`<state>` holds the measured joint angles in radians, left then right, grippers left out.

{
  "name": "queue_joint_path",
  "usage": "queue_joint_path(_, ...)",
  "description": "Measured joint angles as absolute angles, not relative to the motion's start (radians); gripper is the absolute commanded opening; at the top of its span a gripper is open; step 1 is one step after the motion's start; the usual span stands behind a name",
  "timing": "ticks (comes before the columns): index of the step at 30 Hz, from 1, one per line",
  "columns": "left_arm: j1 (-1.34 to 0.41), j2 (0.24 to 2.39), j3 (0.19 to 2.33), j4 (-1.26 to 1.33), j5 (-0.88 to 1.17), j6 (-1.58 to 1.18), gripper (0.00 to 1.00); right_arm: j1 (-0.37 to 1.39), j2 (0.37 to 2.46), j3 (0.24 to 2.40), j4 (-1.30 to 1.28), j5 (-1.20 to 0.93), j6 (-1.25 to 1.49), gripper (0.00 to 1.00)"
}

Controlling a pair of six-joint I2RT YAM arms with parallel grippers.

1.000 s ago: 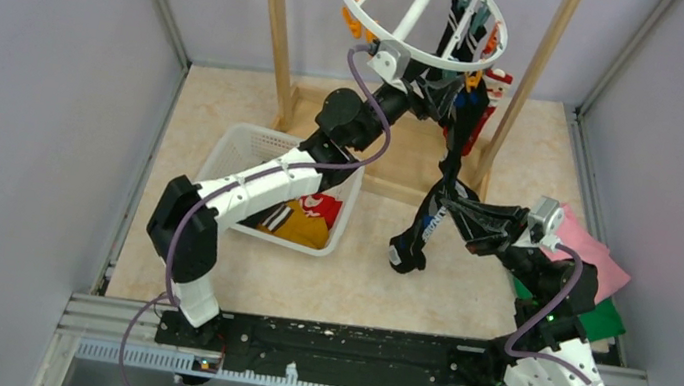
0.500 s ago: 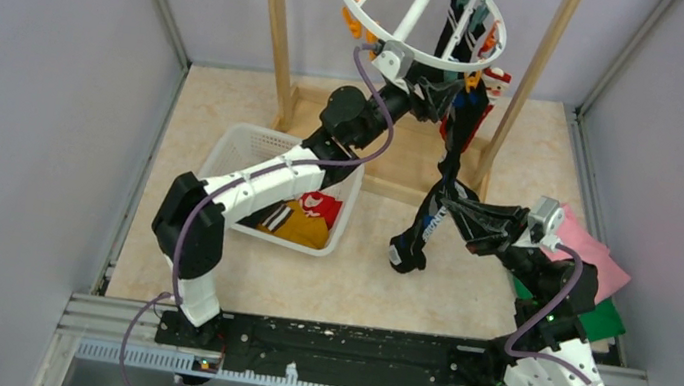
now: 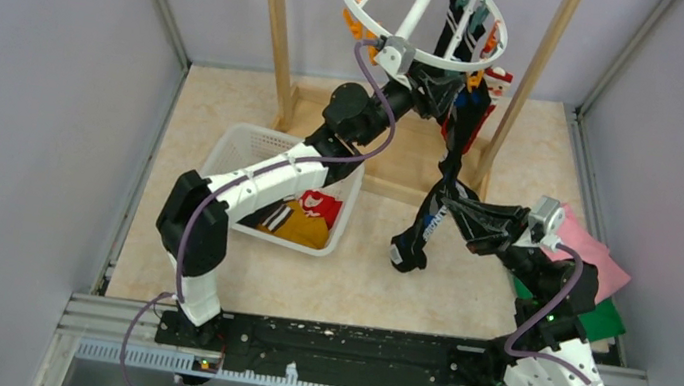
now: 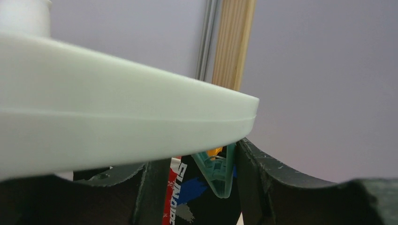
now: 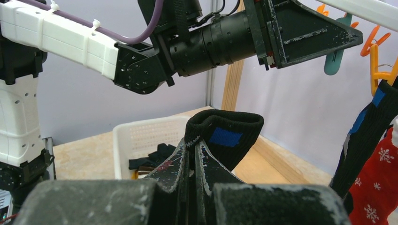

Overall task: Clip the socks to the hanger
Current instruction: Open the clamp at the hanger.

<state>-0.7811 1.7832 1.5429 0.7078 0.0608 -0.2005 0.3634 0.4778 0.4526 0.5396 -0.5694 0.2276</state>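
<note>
Several socks are up on the hanger [image 4: 117, 126] as we look in, among them a hung black sock [image 5: 361, 140] with a blue mark and a red snowflake sock [image 5: 381, 187], dangling side by side at the ring's right edge. Another one is in play!

The right gripper [image 5: 193, 145] has its fingers pressed tight together on the cuff of the held sock [image 5: 225, 133], black with a blue patch. It sits below and in front of the ring, the foot hanging down toward the table.

Up top, the left gripper [image 4: 197, 164] sits just under the rim, fingers spread either side of a teal peg [image 4: 218, 173]. One finger looks to be touching the peg, but from this close I can't say it's squeezing, and the peg's mouth is hidden.

So cuff and peg are well apart. The job ahead, by my reckoning: open that peg, bring the cuff up into it, let go.

And there's more waiting. The white basket [image 3: 223, 151] holds a yellow-orange sock [image 3: 301, 228], a red-and-white sock [image 3: 321, 205] and some dark socks [image 5: 155, 157], count unclear. I'd call it under halfway.
</note>
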Motion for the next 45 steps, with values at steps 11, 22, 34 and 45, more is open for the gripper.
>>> queue_joint_path(11, -0.78, 1.786, 1.543, 0.706, 0.059, -0.251, 0.35, 0.363, 0.478, 0.453, 0.543, -0.569, 0.228, 0.0)
queue_joint_path(22, -0.78, 1.786, 1.552, 0.696, 0.038, -0.312, 0.48, 0.361, 0.478, 0.453, 0.543, -0.569, 0.228, 0.0)
queue_joint_path(34, -0.78, 1.786, 1.566, 0.696, 0.037, -0.328, 0.3, 0.356, 0.478, 0.453, 0.544, -0.57, 0.228, 0.0)
queue_joint_path(45, -0.781, 1.786, 1.573, 0.694, 0.033, -0.355, 0.0, 0.355, 0.485, 0.46, 0.516, -0.571, 0.205, 0.0)
